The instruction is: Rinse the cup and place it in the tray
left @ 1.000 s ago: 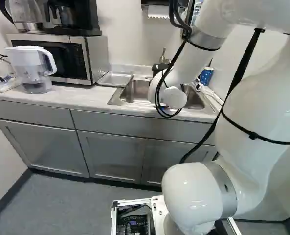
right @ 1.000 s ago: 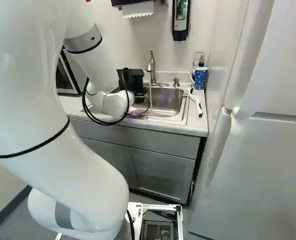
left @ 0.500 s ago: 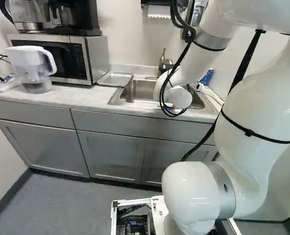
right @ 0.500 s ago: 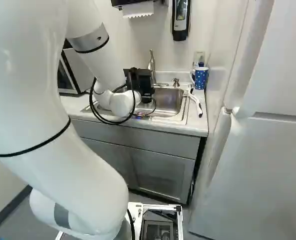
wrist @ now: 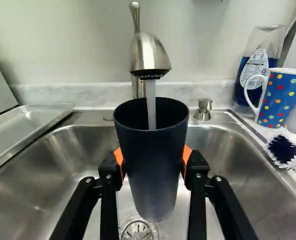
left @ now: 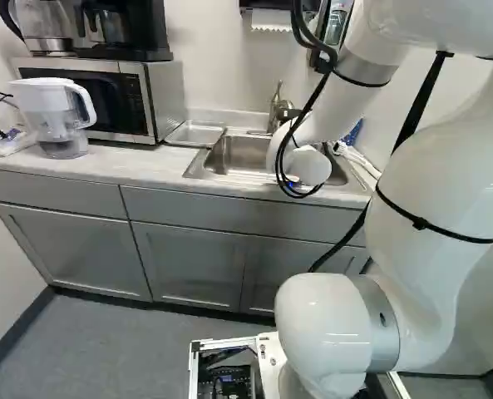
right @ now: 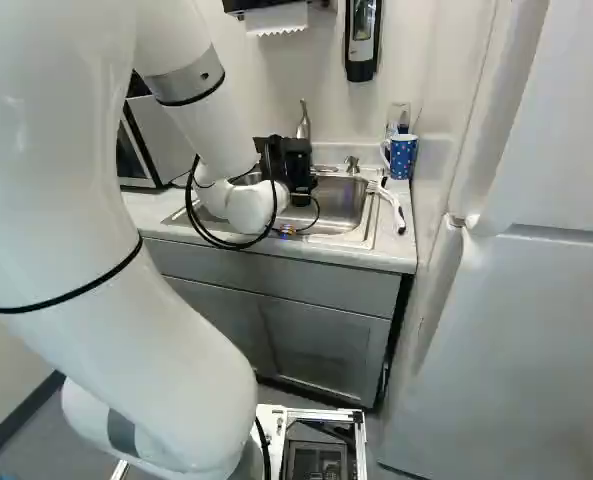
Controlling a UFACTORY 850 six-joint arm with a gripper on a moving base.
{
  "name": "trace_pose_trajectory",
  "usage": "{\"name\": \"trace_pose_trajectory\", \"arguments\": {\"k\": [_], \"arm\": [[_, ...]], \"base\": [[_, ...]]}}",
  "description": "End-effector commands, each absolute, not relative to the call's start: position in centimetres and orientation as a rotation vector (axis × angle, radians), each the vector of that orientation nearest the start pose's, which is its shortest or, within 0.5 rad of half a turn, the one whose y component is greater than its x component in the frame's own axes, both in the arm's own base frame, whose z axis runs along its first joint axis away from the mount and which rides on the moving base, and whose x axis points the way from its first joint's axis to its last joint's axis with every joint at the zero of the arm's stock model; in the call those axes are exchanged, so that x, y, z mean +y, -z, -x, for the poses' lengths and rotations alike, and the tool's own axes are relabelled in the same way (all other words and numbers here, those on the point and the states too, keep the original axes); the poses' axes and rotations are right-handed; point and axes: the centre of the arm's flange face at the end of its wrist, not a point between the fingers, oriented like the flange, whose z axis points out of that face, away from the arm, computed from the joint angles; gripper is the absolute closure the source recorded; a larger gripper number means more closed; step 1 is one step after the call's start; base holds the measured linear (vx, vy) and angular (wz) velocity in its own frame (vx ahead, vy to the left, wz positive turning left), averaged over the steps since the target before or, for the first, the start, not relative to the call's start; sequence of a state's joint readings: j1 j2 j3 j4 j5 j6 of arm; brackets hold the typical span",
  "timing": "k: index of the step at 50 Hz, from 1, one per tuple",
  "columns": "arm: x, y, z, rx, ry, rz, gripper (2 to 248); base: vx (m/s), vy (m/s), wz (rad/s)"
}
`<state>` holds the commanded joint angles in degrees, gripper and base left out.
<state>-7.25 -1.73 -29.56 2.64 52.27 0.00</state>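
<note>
Silvery metal forms the shallow tray (left: 194,134), which lies on the worktop (left: 80,171) toward its back edge, beside the sink (left: 198,166) as the left base view shows it. Its low rim should let the cup be lowered straight in, mouth up.

Next comes the dark blue cup (wrist: 151,145), held above the sink's drain (wrist: 137,231) and under the faucet (wrist: 149,54), with water (wrist: 151,107) running into its mouth. The tool (wrist: 153,161) is clamped on it, the orange pads (wrist: 187,154) pressing the wall from two sides around mid-height. The cup looks like smooth, thin-walled plastic: light when empty, heavier as it fills, and unlikely to break, though a hard squeeze might flex it. Wet, it could turn slippery, and its downward taper may let it slide. The present hold seems a good one, well below the rim and clear of the stream; I would keep it level, pour out the water over the sink, then carry it across with moderate pressure.

Past the sink, near the worktop's back corner, stand a dotted mug (wrist: 281,97) and a bristled brush (wrist: 286,150), both best left alone.
</note>
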Motion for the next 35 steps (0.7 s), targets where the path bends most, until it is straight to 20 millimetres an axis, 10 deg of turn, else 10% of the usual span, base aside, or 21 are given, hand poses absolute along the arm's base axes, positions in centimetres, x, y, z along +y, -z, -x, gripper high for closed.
{"name": "trace_pose_trajectory", "arguments": {"k": [35], "arm": [[-5.77, -43.16, -42.80, 0.229, 2.076, 2.467, 125]], "base": [[0.000, 0.000, 0.000]]}}
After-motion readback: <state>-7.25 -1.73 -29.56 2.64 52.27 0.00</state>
